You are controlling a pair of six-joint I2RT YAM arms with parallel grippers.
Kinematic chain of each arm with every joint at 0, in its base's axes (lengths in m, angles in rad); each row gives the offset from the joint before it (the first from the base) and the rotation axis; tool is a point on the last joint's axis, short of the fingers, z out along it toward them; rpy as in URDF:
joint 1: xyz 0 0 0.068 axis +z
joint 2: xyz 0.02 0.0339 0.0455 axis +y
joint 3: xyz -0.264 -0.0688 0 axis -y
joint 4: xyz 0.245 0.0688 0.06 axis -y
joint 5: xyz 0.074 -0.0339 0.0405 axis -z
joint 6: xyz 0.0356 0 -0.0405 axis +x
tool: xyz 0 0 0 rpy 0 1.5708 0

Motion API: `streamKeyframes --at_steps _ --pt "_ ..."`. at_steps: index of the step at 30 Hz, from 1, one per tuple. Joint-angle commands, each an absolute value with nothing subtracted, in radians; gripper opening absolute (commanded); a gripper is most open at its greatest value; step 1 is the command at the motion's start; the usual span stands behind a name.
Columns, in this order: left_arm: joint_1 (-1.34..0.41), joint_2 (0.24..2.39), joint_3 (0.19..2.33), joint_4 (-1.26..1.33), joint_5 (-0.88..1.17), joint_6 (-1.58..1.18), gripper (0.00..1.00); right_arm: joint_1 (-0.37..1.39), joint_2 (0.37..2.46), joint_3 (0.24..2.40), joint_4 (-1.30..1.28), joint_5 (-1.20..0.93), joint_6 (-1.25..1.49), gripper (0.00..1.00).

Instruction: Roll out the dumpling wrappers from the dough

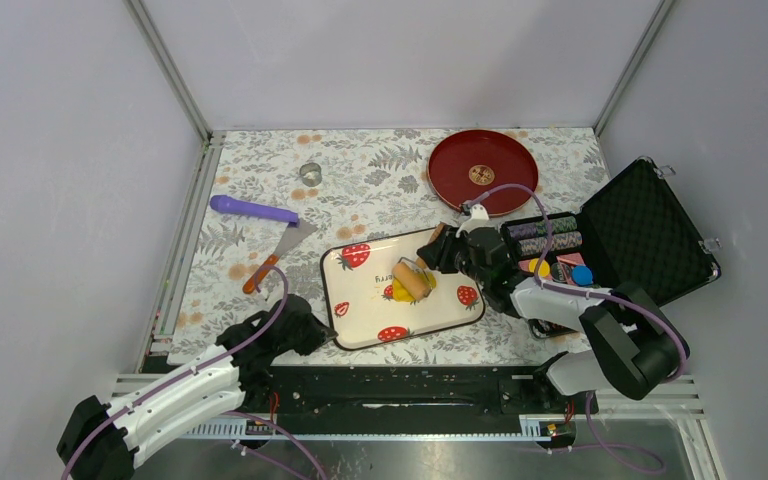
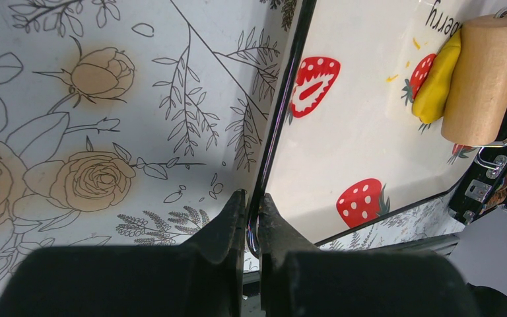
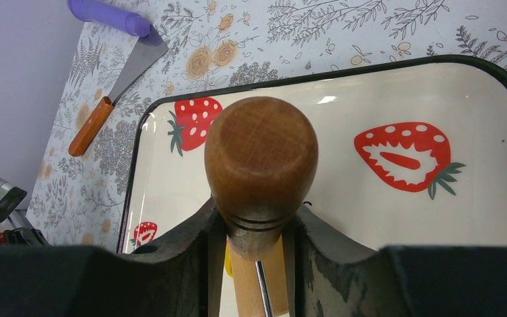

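A yellow dough lump (image 1: 401, 291) lies on the white strawberry tray (image 1: 360, 320), partly under a wooden roller (image 1: 411, 279). In the left wrist view the dough (image 2: 436, 82) sits against the roller's barrel (image 2: 485, 76). My right gripper (image 1: 440, 255) is shut on the roller's brown handle (image 3: 261, 158), and a sliver of dough (image 3: 228, 259) shows beneath it. My left gripper (image 1: 322, 335) is shut on the tray's dark rim (image 2: 272, 142) at its near left edge. No flat round wrappers are in view.
A red plate (image 1: 482, 171) lies at the back right. An open black case (image 1: 620, 240) with chips stands at the right. A purple-handled tool (image 1: 252, 210), a wooden-handled scraper (image 1: 278, 256) and a small metal ring cutter (image 1: 310, 172) lie left of the tray.
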State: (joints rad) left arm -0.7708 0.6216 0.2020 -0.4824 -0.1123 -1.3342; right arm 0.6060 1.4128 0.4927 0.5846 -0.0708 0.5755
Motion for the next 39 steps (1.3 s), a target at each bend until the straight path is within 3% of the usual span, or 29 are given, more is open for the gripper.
streamKeyframes --at_steps 1,29,39 --pt "-0.757 0.633 0.173 -0.548 -0.151 -1.345 0.00 0.669 1.507 0.404 0.229 -0.121 0.514 0.00" --pt "-0.757 0.627 0.173 -0.549 -0.151 -1.347 0.00 0.718 1.549 0.371 0.258 -0.093 0.545 0.00" --pt "-0.756 0.626 0.170 -0.550 -0.150 -1.346 0.00 0.719 1.412 0.463 0.145 -0.096 0.490 0.00"
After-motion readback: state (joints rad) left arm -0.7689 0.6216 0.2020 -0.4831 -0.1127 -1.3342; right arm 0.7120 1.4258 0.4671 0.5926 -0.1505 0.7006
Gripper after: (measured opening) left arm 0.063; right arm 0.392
